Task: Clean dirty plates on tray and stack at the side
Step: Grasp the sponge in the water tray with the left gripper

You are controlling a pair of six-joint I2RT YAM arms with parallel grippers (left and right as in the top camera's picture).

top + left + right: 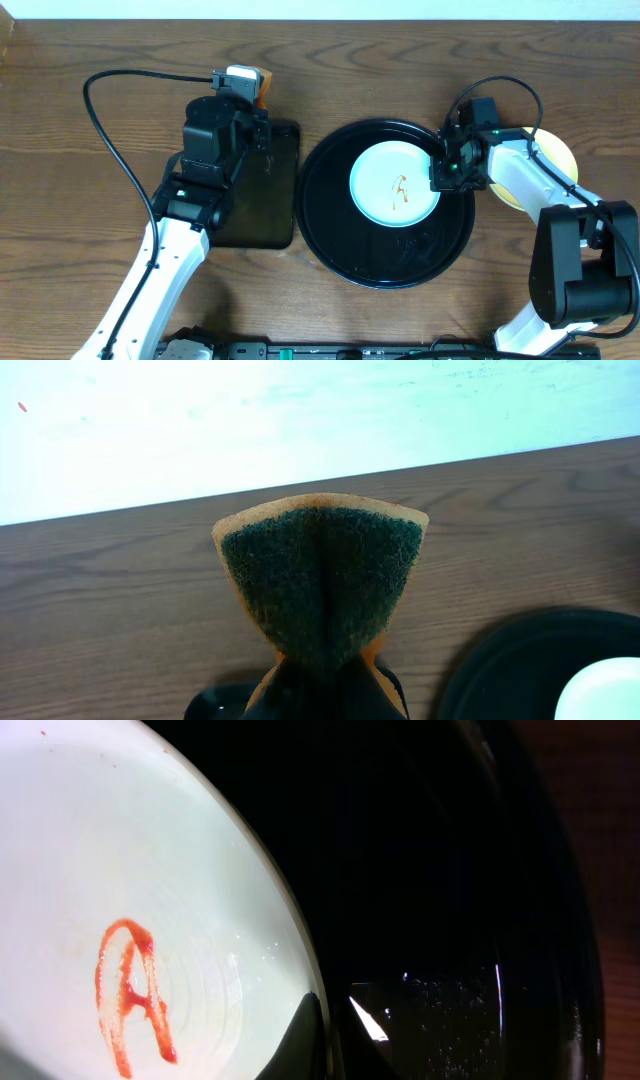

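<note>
The brown table [80, 220] has lots of bare room. The big round black tray [330, 230] lies under the right pincer [325, 1040], which pinches the blue plate [385, 180] by its near edge. The plate lies flat, red squiggle [130, 990] up, with dark tray all round. A yellow plate [558, 150] sits behind that pincer. The left pincer [325, 680] squeezes a folded sponge [320, 575] that stands up.
</note>
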